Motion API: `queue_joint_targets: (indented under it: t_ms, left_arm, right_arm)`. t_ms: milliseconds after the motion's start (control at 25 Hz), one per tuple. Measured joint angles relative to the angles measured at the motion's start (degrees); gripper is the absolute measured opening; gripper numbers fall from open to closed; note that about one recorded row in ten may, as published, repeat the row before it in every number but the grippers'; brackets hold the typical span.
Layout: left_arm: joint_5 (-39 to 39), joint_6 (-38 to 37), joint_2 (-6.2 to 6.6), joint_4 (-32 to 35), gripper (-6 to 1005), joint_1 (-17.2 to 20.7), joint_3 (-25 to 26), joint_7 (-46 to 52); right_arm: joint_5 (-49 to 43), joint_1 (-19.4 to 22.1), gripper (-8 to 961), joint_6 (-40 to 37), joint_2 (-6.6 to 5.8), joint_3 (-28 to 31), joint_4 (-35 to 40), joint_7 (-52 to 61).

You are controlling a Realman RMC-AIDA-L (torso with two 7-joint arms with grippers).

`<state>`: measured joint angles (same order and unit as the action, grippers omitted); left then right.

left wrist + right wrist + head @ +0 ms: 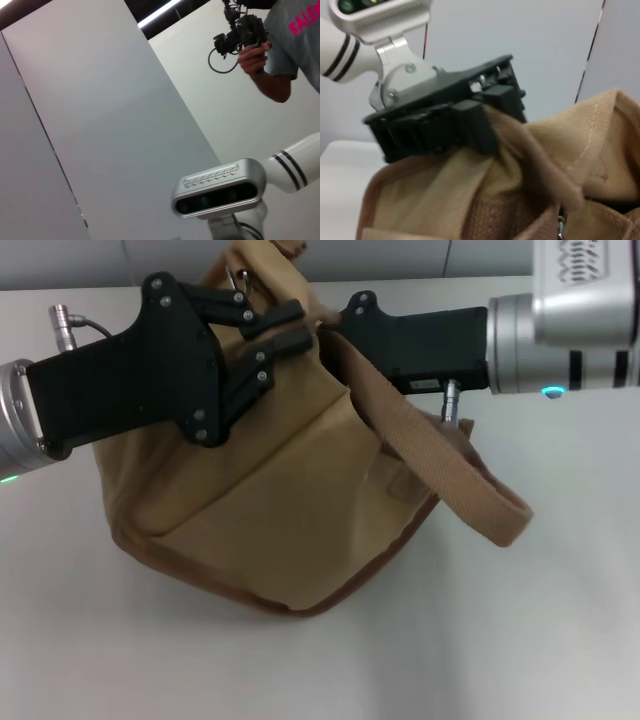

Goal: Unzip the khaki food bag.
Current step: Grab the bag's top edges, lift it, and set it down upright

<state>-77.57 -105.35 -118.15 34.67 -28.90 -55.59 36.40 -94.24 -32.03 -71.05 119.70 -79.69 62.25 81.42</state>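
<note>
The khaki food bag (270, 510) sags on the white table, its top pulled up and one wide handle (450, 480) draped to the right. My left gripper (296, 328) comes in from the left and is shut on the fabric at the bag's top edge. The right wrist view shows that same left gripper (487, 122) pinching the tan cloth (445, 200). From the right, my right gripper (345, 318) reaches the same top edge, its front end hidden behind the fabric. A small metal piece (561, 222) shows at the bag's opening.
The white table (560, 620) spreads around the bag. A grey wall panel (400, 258) stands behind it. In the left wrist view a person (285, 45) holding a device stands off to the side, and the right arm's wrist camera (220, 192) shows.
</note>
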Motion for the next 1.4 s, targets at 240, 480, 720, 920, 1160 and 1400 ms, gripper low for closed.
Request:
queue_joint_targets:
  t_ms: [240, 480, 720, 920, 1160, 1400]
  left_arm:
    - [0.07, 0.26, -0.13, -0.23, 202, 0.17, 1.49, -0.13]
    - [0.07, 0.31, -0.21, -0.31, 205, 0.28, 2.59, -0.15]
    - [0.32, 0.42, -0.36, -0.33, 207, 0.24, 3.04, -0.18]
    - [1.29, 0.82, -0.42, -0.49, 210, 0.27, 3.31, -0.19]
    - [2.34, 0.89, -0.41, -0.49, 212, 0.7, 3.3, -0.19]
    - [3.64, 1.06, -0.41, -0.64, 215, 1.13, 3.3, -0.19]
  right_arm:
    - [2.95, 3.42, 1, -0.11, -0.13, 0.38, 0.11, -2.16]
    - [3.2, 6.71, 0, -0.63, -0.14, 0.59, 0.89, -3.53]
    - [3.19, 9.58, -1, -6.29, -0.05, 4.11, 1.69, -5.1]
    - [3.01, 10.73, -1, -10.17, -0.09, 7.74, 1.69, -5.12]
    - [1.25, 11.4, -2, -13.82, -0.2, 10.11, 1.73, -3.84]
    - [-4.97, 12.01, -2, -21.38, -0.31, 14.85, 1.82, -1.28]
